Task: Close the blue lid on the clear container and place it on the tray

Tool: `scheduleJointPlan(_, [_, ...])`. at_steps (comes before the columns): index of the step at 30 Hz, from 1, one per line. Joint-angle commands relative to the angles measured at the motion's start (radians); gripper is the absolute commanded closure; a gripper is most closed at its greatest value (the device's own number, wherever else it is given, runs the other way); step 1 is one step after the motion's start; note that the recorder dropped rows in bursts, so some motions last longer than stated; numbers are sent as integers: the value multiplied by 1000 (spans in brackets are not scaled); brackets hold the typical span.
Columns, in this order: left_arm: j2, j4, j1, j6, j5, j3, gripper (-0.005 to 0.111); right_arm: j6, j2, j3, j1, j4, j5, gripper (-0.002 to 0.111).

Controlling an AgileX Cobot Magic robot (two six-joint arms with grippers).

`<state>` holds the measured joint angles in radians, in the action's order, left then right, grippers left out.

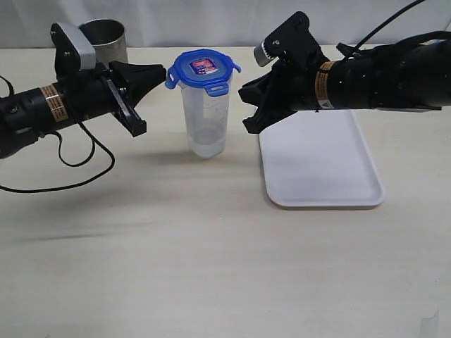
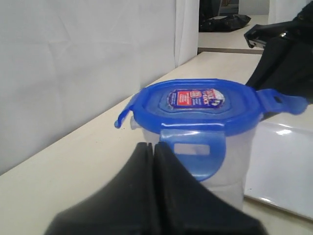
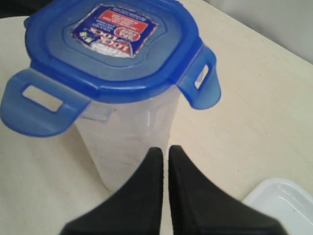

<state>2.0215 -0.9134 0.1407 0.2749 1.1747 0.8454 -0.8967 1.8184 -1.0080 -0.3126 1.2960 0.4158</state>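
1. Exterior view, centre of frame: the blue lid [image 1: 203, 68] sits on top of the clear container [image 1: 205, 123], but its tabs flare outward (unlatched, I judge), so the closing looks unfinished.
2. The container stands on the table [image 1: 211, 267], just left of the tray [image 1: 320, 165] and not on it; that move is yet to do.
3. Left claw [image 1: 159, 72] and right claw [image 1: 245, 96], both pinched together and empty, flank the lid.
4. Pale wood-grain table, white backdrop behind.
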Motion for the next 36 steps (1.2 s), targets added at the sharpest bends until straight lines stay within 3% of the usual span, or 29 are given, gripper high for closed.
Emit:
scheduleJointPlan(1, [5,42,10,-16,-21,7,107,-4,-1,-3,-3,2,0,104])
scheduleJointPlan(19, [11,60,12,-18,-26,7,107,21,-5,-3,-3,2,-22,104])
scheduleJointPlan(26, [11,62,12,-18,-26,7,107,-94,-136,-3,-5,-7,-372,104])
scheduleJointPlan(30, [11,66,12,-18,-31,7,107,-190,-210,-3,-8,-7,-447,104])
scheduleJointPlan(36, [11,68,12,-18,-31,7,107,-176,-271,-65,-143,-7,-697,104])
